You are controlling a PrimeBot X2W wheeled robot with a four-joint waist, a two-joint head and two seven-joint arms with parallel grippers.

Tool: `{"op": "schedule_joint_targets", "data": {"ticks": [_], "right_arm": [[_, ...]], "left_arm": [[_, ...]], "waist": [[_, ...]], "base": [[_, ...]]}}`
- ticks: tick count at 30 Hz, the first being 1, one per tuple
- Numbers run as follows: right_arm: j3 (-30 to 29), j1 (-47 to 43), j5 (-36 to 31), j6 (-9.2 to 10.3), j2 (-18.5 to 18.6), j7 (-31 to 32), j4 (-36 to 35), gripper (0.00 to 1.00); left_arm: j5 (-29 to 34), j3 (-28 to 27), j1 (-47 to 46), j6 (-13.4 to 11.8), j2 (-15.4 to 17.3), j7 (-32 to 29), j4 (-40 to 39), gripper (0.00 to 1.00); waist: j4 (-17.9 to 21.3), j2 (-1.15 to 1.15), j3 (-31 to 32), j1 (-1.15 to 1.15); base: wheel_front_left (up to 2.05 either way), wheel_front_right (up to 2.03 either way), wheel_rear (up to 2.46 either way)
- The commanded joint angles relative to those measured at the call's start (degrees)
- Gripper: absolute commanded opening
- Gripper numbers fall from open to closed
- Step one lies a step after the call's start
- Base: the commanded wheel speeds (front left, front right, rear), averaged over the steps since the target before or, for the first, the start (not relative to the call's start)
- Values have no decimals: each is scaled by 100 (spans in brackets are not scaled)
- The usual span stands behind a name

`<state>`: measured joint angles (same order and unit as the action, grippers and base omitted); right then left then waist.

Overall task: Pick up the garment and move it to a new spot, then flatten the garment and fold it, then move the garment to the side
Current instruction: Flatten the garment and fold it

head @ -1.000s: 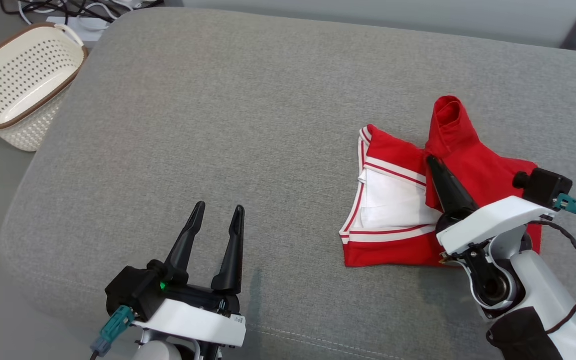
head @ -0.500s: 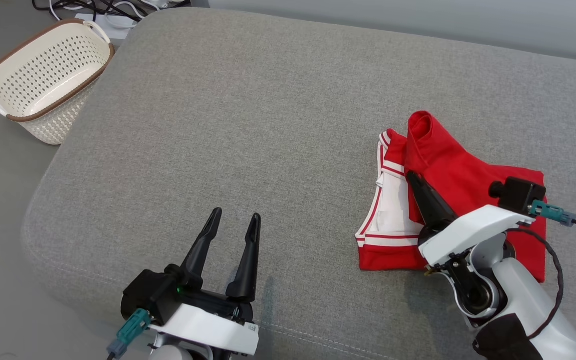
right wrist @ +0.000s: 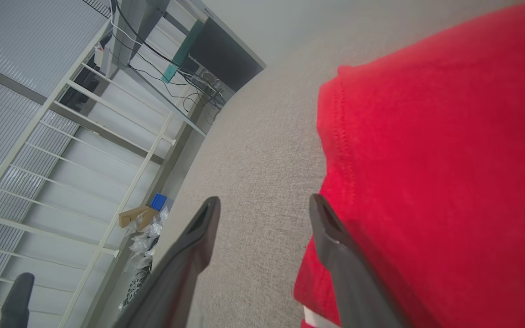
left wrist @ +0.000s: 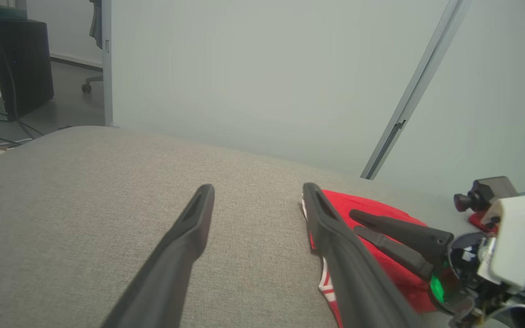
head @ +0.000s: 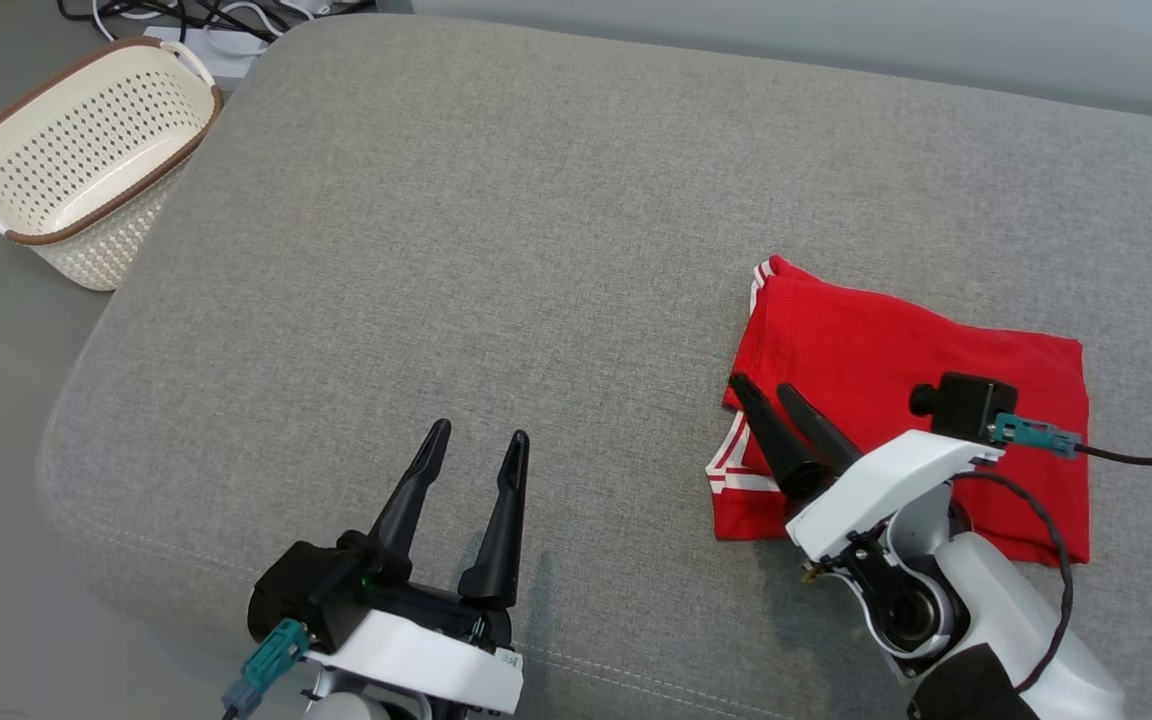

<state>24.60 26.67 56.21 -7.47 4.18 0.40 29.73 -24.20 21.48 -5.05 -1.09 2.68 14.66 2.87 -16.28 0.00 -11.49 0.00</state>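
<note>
Head view, cushion (head: 496,220): grey upholstered, rounded corners; it carries the garment.
Head view, garment (head: 896,370): red, folded into a flat, rough rectangle, on the right part of the cushion about midway between its far and near edges. White stripes show at its near left corner.
Head view, right gripper (head: 761,386): fingers parted with a clear gap, pointing toward the far left and lying over the garment's left edge. Nothing is between them.
Head view, left gripper (head: 480,432): above the near edge, toward the near left corner, well apart from the garment. Fingers spread wide and empty.
Head view, basket (head: 86,140): cream, perforated, brown rim, on the floor off the cushion's far left corner.
Head view, cables (head: 186,10): on the floor beyond the basket.

Left wrist view, left gripper (left wrist: 258,187): both fingers splayed wide over bare cushion (left wrist: 84,205), holding nothing.
Left wrist view, garment (left wrist: 358,203): a low red shape to the right, past the right-hand finger.
Left wrist view, right gripper (left wrist: 356,222): its two fingers are apart, over the garment's edge. Whether they touch the cloth cannot be told.
Left wrist view, wall (left wrist: 244,68): pale, behind the cushion's far edge.

Right wrist view, right gripper (right wrist: 263,202): fingers wide. One is over grey cushion (right wrist: 262,136), the other over the garment's hem.
Right wrist view, garment (right wrist: 435,159): smooth red cloth with a stitched hem. A strip of white shows at the bottom edge.
Right wrist view, left gripper (right wrist: 5,287): two dark fingertips in the bottom left corner.
Right wrist view, rack (right wrist: 84,150): pale bars beyond the cushion's edge.
</note>
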Motion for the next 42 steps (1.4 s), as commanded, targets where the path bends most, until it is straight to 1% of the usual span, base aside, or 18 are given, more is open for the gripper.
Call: {"op": "schedule_joint_targets", "data": {"ticks": [1,5,10,14,16,19,23,27,31,37,42], "right_arm": [[143,42,5,-2,-58,-92,-227,100],[274,60,-236,-2,207,-448,-401,100],[366,84,-965,-2,641,-1101,-462,100],[243,56,-1519,-2,890,-1418,-340,100],[103,31,-1819,-2,939,-1493,-297,100],[-191,-63,-2208,-2,927,-1532,-371,100],[-710,-360,-2773,-2,820,-1537,-776,100],[-1050,-719,-3195,-2,701,-1538,-1098,100],[-1338,-1108,-3440,-2,590,-1539,-1388,100],[-1741,-1689,-3786,-2,528,-1539,-1682,100],[-1953,-2097,-3858,-2,400,-1539,-1982,100]], "left_arm": [[8,-189,-200,-47,20,34,-119,100],[36,-226,-190,-62,20,34,-118,100],[58,-301,-174,-90,20,34,-150,100],[99,-371,-147,-97,20,34,-132,100],[130,-426,-129,-100,20,34,-113,100],[152,-532,-118,-112,20,34,-88,100],[188,-700,-124,-104,20,34,-60,100],[249,-851,-136,-67,20,34,-9,100],[321,-933,-123,-16,20,34,72,100],[488,-980,4,35,20,34,199,100],[640,-1110,190,68,20,34,151,100]], "waist": [[22,0,12,0],[110,0,60,0],[300,0,135,0],[533,0,227,0],[678,0,279,0],[905,0,350,0],[1189,0,434,0],[1417,0,542,0],[1569,0,666,0],[1708,0,848,0],[1775,0,994,0]], "base": [[0,0,0],[0,0,0],[0,0,0],[0,0,0],[0,0,0],[0,0,0],[0,0,0],[0,0,0],[0,0,0],[0,0,0],[0,0,0]]}}
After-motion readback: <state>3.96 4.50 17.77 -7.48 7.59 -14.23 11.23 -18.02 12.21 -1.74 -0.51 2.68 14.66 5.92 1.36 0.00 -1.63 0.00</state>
